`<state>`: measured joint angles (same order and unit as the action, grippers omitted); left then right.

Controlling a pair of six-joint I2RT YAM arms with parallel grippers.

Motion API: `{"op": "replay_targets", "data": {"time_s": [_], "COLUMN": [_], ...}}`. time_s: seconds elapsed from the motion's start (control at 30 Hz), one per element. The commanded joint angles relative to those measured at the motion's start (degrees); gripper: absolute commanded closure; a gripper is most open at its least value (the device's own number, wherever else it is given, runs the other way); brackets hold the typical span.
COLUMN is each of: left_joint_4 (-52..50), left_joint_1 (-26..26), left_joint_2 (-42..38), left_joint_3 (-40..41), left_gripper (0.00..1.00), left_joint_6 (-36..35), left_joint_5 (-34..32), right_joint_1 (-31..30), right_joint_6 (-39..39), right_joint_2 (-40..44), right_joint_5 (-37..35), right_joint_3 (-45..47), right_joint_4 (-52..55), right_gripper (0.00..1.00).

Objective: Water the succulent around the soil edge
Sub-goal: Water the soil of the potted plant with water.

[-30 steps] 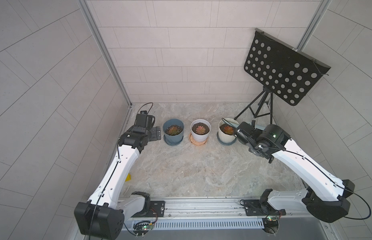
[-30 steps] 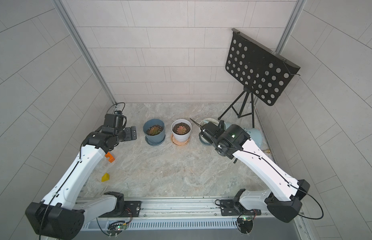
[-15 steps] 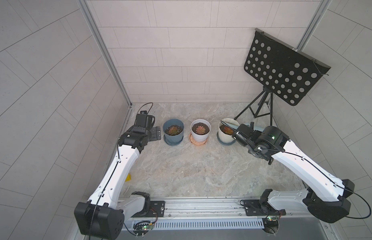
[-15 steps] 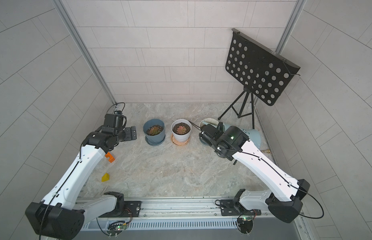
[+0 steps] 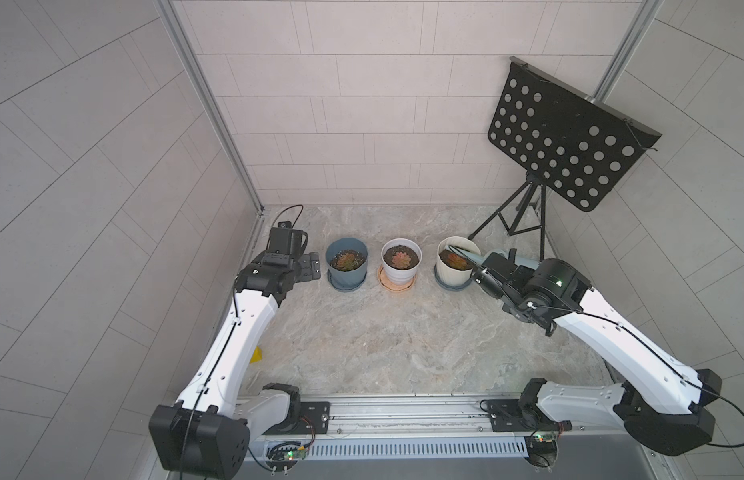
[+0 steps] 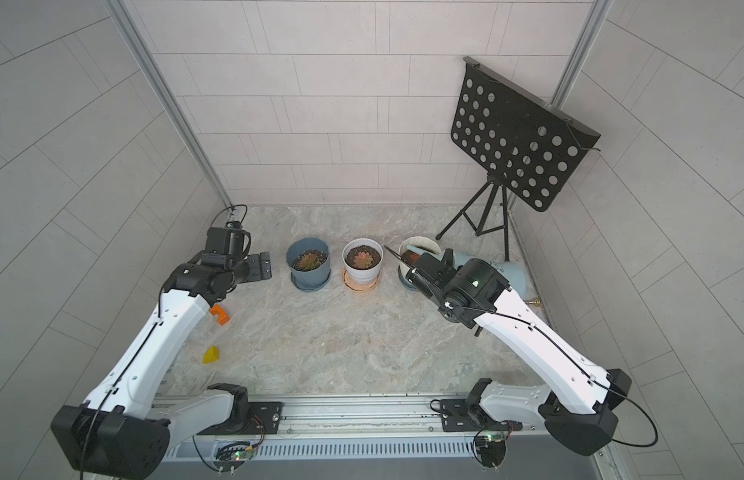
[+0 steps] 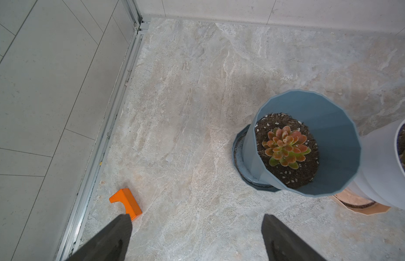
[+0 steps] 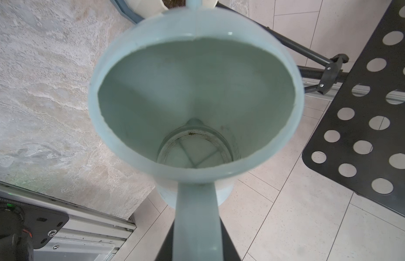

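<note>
Three potted succulents stand in a row at the back. My right gripper (image 8: 197, 228) is shut on the handle (image 8: 197, 210) of a pale blue watering can (image 8: 194, 95), seen in both top views (image 5: 524, 262) (image 6: 511, 274). The can is tipped toward the cream pot (image 5: 451, 276), and its spout (image 5: 466, 252) reaches over the rim above the reddish succulent (image 5: 456, 260) and its soil. My left gripper (image 7: 196, 218) is open and holds nothing. It hangs above the floor just left of the blue-grey pot (image 7: 310, 144), as a top view (image 5: 310, 268) also shows.
The white pot (image 5: 401, 268) on a tan saucer stands between the blue-grey pot (image 5: 347, 268) and the cream one. A black perforated music stand (image 5: 565, 141) on a tripod is behind the right arm. An orange block (image 7: 127, 201) and a yellow block (image 6: 211, 355) lie by the left wall.
My right arm with the can has shifted slightly to the right, and the spout has stayed over the cream pot. The left arm has not moved.
</note>
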<state>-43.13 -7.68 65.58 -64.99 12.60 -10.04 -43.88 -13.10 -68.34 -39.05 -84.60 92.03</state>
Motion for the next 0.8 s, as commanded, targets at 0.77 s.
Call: {"op": "replay_targets", "data": {"time_s": [0.77], "left_joint_4": [0.9], "left_joint_1": [1.9], "left_joint_2": [-0.4], "left_joint_3": [0.1], "left_gripper": [0.03], "left_joint_6": [0.1], "left_joint_5": [0.9], "right_joint_1": [-0.6], "right_joint_6": [-3.7], "right_joint_2": [5.3], "right_joint_5": [1.6], "right_joint_3": [1.9], "right_joint_4": [10.3], "right_gripper": [1.00]}}
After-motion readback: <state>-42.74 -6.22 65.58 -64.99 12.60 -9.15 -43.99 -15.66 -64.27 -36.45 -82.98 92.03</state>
